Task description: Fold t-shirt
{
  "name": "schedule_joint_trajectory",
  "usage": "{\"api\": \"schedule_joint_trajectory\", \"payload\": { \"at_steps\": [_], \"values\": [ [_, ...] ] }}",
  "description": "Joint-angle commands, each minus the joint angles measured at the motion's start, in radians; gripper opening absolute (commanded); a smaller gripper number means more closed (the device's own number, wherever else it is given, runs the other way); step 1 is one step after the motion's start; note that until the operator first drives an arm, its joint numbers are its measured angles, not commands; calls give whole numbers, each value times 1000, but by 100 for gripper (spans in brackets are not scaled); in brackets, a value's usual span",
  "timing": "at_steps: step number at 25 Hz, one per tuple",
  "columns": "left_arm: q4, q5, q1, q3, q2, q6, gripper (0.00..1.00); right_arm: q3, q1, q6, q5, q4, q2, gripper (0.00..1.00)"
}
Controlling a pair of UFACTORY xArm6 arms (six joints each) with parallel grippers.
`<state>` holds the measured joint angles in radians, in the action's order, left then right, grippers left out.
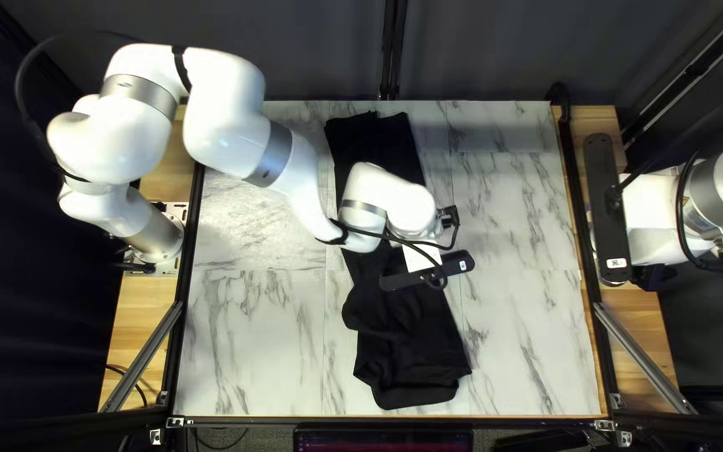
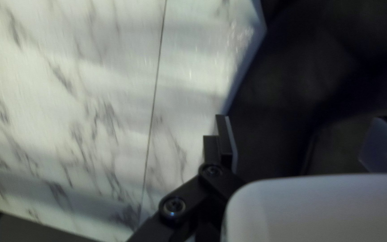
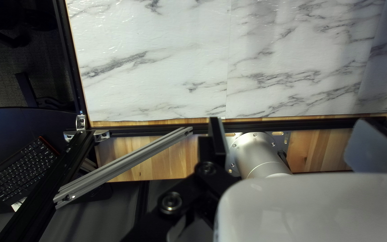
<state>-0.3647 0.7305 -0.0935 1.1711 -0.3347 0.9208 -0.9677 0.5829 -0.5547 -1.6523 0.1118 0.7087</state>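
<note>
Left claw (image 2: 302,120) spread above the black t-shirt (image 1: 412,356), right claw (image 3: 292,123) well apart.

In the left wrist view the cloth lies ahead of and between the parted fingers, one finger close to its edge; whether either touches it I cannot tell. The t-shirt's long axis runs from the counter (image 1: 529,226)'s far side to its near side, slanting rightward toward the near end in the top left view. My left arm (image 1: 290,167) reaches across its middle and is the nearer, so the next grip probably falls to that claw. The right one, fingers also spread, hangs by the counter's right side. Beneath the cloth is pale, grey-veined marble patterning; beyond stand a dark curtain (image 1: 320,67) and, off one corner, a keyboard (image 3: 21,166).
</note>
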Motion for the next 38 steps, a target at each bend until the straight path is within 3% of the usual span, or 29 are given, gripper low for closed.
{"api": "schedule_joint_trajectory", "payload": {
  "at_steps": [1,8,16,29,38],
  "values": [
    [-52,-17,-58,-108,79,-112,100,0,0,0,0,0,0,100],
    [-112,-79,-91,-220,94,-243,100,0,0,0,0,0,0,100],
    [-78,-104,-116,-191,59,-229,100,0,0,0,0,0,0,100],
    [47,-125,-127,-54,-29,-61,100,0,0,0,0,0,0,100],
    [224,-156,-83,158,-177,216,100,0,0,0,0,0,0,100]
  ]
}}
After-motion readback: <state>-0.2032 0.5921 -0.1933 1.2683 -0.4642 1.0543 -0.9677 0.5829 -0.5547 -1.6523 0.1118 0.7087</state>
